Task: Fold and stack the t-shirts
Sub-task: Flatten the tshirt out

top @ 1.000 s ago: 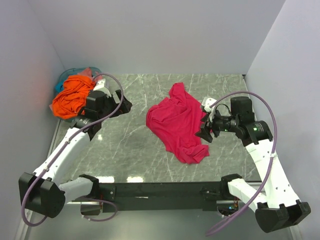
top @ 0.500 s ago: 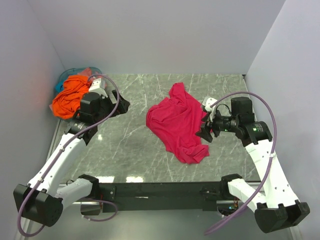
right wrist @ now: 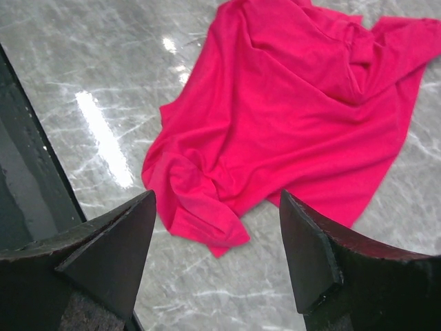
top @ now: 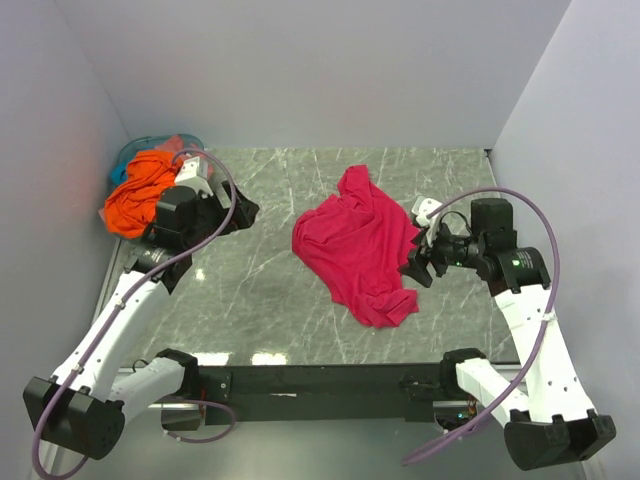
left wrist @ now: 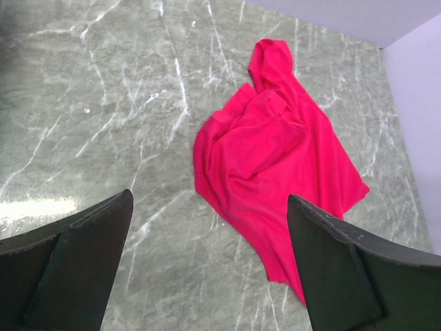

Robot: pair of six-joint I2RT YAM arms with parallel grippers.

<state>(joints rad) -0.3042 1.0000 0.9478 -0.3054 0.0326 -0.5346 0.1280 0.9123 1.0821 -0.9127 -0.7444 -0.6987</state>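
Note:
A crumpled crimson-pink t-shirt [top: 355, 250] lies spread on the marble table, right of centre; it also shows in the left wrist view [left wrist: 275, 145] and the right wrist view [right wrist: 289, 117]. A bright orange t-shirt [top: 140, 192] is heaped over the teal basket [top: 132, 152] at the far left corner. My left gripper [top: 240, 212] hovers open just right of the orange heap, its jaws wide and empty [left wrist: 208, 198]. My right gripper [top: 416, 266] hangs open and empty at the crimson shirt's right edge, above its near crumpled corner [right wrist: 217, 194].
The grey marble table [top: 250, 290] is walled on the left, back and right. A black rail [top: 320, 380] with the arm bases runs along the near edge. A scrap of paler pink cloth [top: 182, 142] pokes from the basket behind the orange shirt.
The left arm has swung its elbow outward and its gripper has risen slightly. The right gripper has eased a little right, away from the crimson shirt. Both stay open.

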